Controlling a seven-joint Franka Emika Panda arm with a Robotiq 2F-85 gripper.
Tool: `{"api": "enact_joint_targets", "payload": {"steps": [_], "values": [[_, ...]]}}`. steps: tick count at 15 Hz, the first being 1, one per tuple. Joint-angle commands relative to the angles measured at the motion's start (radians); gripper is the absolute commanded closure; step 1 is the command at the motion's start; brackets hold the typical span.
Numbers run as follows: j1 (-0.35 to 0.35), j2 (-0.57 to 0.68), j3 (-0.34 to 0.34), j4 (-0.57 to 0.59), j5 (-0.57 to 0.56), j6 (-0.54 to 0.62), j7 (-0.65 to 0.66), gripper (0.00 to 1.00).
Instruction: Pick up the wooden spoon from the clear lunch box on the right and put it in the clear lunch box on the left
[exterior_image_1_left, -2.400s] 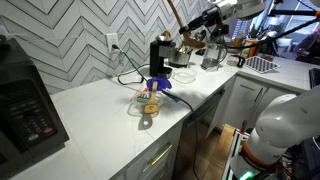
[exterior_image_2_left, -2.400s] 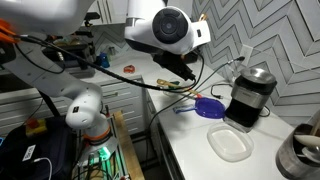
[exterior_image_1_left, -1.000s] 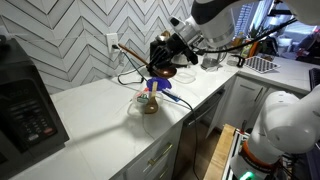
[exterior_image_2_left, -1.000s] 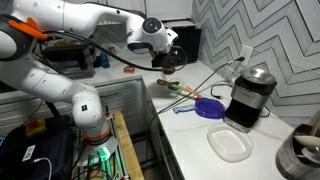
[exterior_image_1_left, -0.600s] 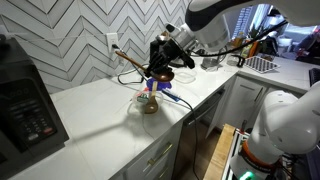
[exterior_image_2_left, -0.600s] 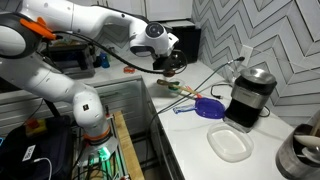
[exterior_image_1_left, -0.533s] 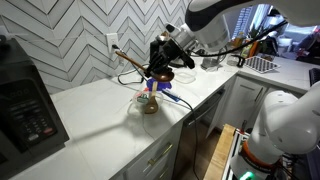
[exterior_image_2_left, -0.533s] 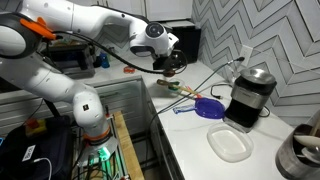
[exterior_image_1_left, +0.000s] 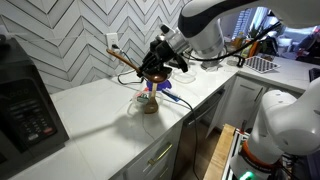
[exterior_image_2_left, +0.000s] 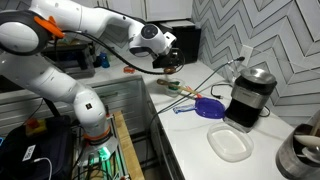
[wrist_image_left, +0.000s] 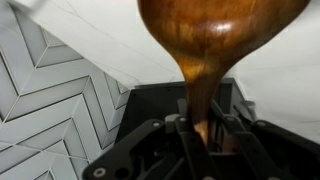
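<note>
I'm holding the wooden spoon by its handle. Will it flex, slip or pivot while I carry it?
Probably stiff: the wooden spoon looks solid, thick wood. It may pivot, since the gripper pinches only the narrow handle while the broad bowl sticks out beyond. Its glossy finish hints at some slip.

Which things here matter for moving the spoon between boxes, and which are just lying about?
Job: spoon, gripper, filled box, empty box.
Lying about: purple lid, coffee machine, microwave, pot.

microwave (exterior_image_1_left: 22, 112) on counter (exterior_image_1_left: 90, 118) | black appliance (exterior_image_2_left: 248, 95) near wall | outlet (exterior_image_1_left: 112, 42)
</note>
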Motion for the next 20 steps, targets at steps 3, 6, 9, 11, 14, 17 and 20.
{"api": "enact_joint_targets", "payload": {"steps": [3,6,9,11,14,17,20], "values": [[0.06,0.142,0.05,0.035,0.061,0.199,-0.057,0.94],[0.078,0.218,0.044,0.057,0.04,0.231,-0.131,0.94],[0.126,0.278,-0.003,0.112,0.144,0.203,-0.233,0.94],[0.141,0.317,-0.03,0.158,0.248,0.169,-0.287,0.94],[0.14,0.373,-0.047,0.207,0.361,0.156,-0.36,0.94],[0.129,0.426,-0.066,0.241,0.467,0.102,-0.428,0.94],[0.116,0.485,-0.082,0.258,0.566,0.035,-0.479,0.94]]}}
